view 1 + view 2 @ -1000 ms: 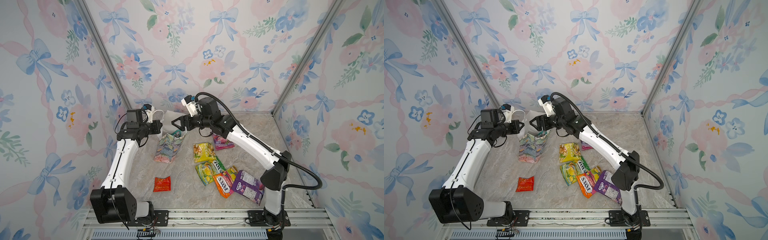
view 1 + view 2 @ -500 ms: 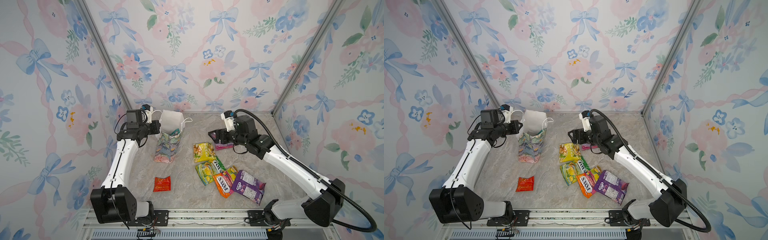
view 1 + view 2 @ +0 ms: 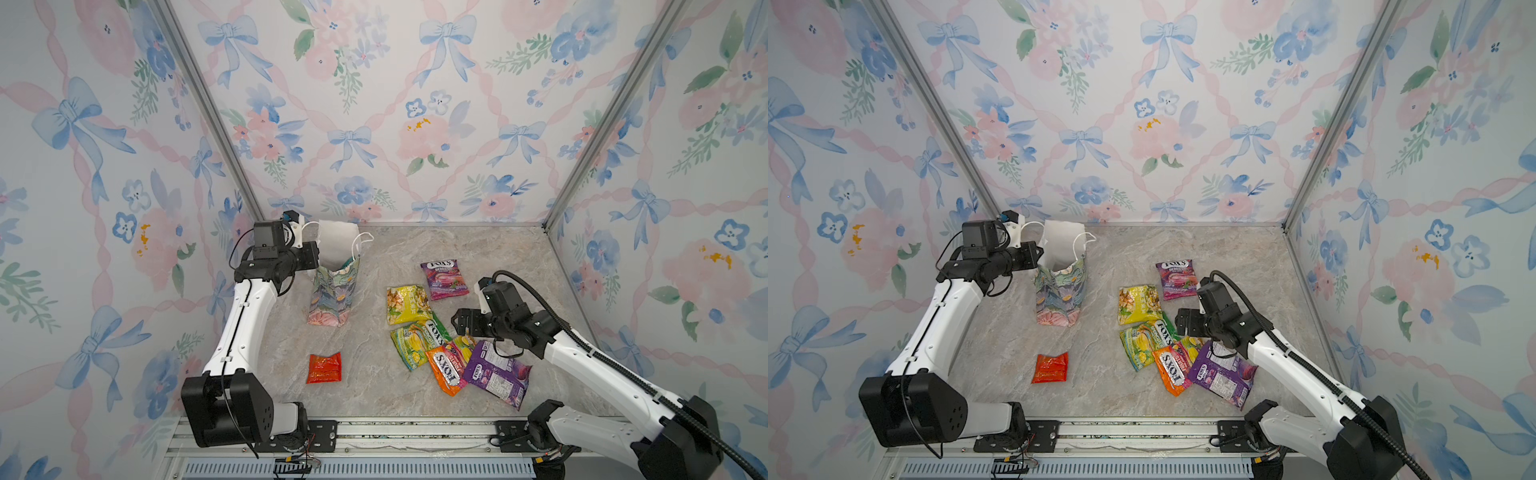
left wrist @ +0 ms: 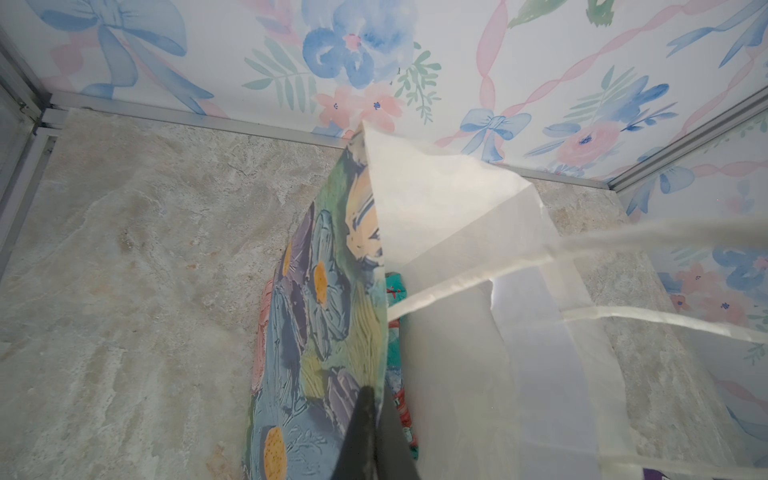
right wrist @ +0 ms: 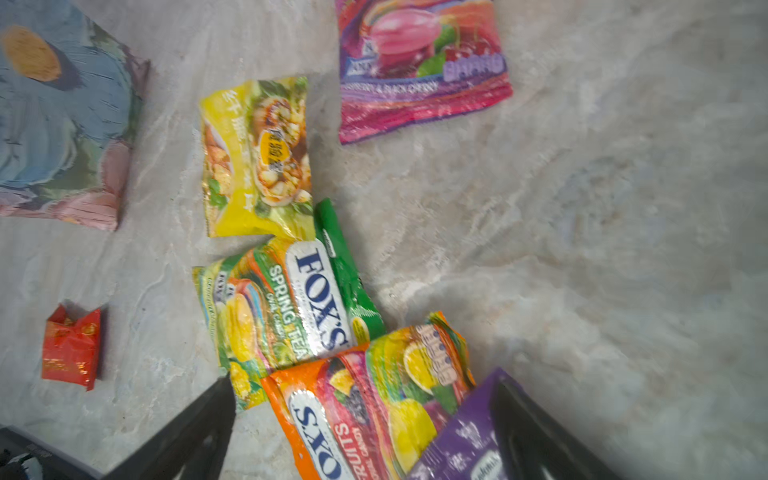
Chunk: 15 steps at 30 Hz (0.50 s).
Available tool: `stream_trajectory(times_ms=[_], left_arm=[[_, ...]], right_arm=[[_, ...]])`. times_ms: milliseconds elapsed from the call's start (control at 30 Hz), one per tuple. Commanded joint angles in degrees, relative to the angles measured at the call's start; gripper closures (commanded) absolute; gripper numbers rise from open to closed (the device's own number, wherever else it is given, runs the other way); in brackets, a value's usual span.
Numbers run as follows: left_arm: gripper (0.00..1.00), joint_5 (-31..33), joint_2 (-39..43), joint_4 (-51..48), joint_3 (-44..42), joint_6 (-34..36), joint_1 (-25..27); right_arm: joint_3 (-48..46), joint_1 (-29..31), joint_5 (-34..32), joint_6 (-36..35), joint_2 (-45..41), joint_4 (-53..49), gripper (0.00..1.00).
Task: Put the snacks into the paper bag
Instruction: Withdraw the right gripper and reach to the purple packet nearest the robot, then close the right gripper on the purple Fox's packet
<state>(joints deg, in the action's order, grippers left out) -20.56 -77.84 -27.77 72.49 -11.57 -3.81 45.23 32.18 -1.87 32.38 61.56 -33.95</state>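
Within bow-and-flower walls [image 3: 374, 104], on your marbled tabletop [image 3: 374, 266], your left gripper [image 4: 374, 436] clamps the paper bag [image 4: 324, 324] at its rim, while your right gripper [image 5: 365, 428] gapes empty, the orange "FOX'S FRUITS" packet [image 5: 353, 407] beneath its jaws and the green "FOX'S SPRING TEA" packet [image 5: 316, 299] just beyond.

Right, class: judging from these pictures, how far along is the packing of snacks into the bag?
Done: at least one teal packet sits inside the bag. In hand: the left tool is shut on the bag's rim; the right tool hangs open and empty above the orange packet. Left: six lie on the table, the small red packet among them.
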Motion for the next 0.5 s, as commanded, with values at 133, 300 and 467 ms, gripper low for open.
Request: stream_trajectory(times_ms=[133,300,467], left_arm=[[1.0,-0.14,-0.38,-0.57,-1.29,0.85,-0.3],[1.0,-0.66,-0.73,-0.48,-1.27,0.76,-0.36],[1.0,-0.51,-0.64,-0.46,-1.3,0.76,-0.33]], right_arm=[[-9.06,-0.2,-6.98,13.8,-9.17,-14.42,0.03],[-12.94,0.08,-5.99,17.33,-10.3,-14.38,0.04],[-16.49,0.97,0.19,19.7,-9.0,-4.79,0.03]])
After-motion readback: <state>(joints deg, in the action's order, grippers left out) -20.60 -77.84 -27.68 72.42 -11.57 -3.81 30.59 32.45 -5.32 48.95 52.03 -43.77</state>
